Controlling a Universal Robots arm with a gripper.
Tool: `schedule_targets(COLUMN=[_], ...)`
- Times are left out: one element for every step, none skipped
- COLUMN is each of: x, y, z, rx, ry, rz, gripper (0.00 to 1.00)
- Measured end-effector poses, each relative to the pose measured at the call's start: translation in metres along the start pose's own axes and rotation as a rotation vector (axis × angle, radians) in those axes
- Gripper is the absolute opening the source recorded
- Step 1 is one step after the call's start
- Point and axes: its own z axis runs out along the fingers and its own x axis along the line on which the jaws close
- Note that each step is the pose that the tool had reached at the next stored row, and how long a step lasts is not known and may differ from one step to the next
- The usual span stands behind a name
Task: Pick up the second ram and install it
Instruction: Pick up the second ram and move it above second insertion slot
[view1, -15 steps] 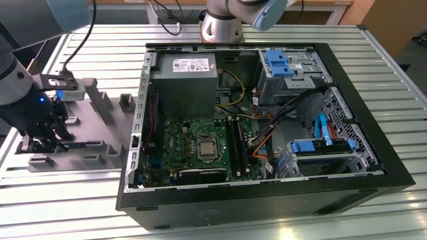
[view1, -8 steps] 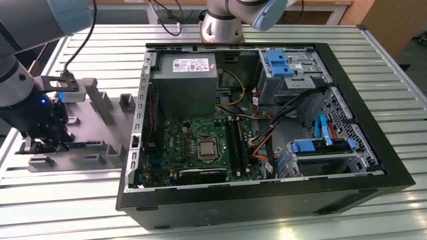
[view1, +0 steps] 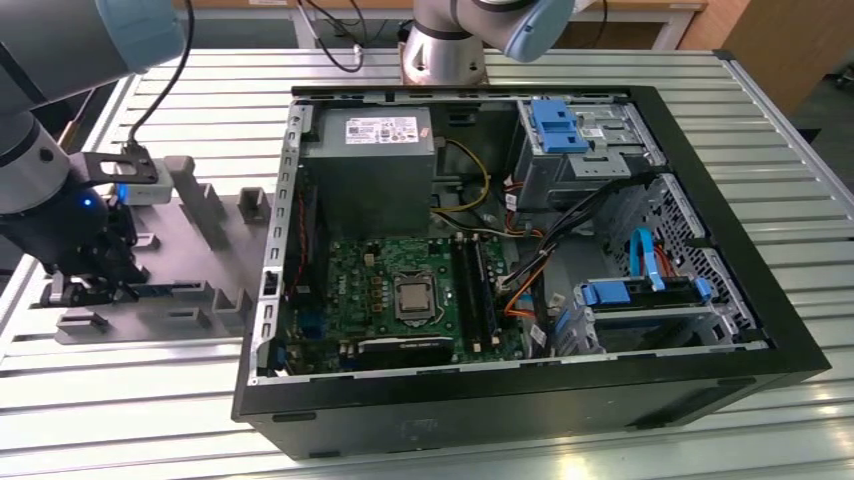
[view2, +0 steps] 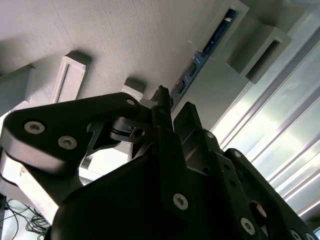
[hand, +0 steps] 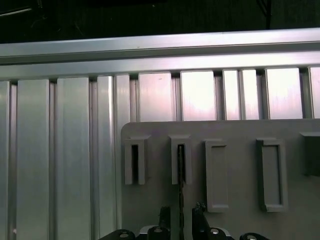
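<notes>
- The second ram (view2: 200, 62) stood in a slot of the grey holder (hand: 240, 129), partly hidden by the slot walls.
- At the exterior view's lower left, the gripper (hand: 181, 216) had its fingers apart, straddling the ram's end.
- Bare slatted table (view1: 134, 400) bordered the holder.
</notes>
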Motion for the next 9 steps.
schedule_targets(x=[0.0000,0.0001,0.0001,0.0001,0.0001,0.0001,0.0001,0.0001,0.0001], y=[0.0002,0.0002,0.0002,0.0003,0.0003,0.0003,0.0003,0.0003,0.0003], z=[0.0004,0.0010,0.0016,0.0022,0.0027,0.0031,0.0034,0.0036,0.0040], rx=[0.0000,0.0000,-0.0002,-0.0005,-0.0006,-0.0007,-0.0008,-0.0007,-0.0006], ry=[0.0000,0.0001,0.0001,0.0001,0.0001,0.0002,0.0002,0.0002,0.0001], rz=[0.000,0.000,0.000,0.000,0.001,0.001,0.001,0.001,0.001], gripper=[0.31,0.31,0.31,0.31,0.31,0.31,0.31,0.29,0.29])
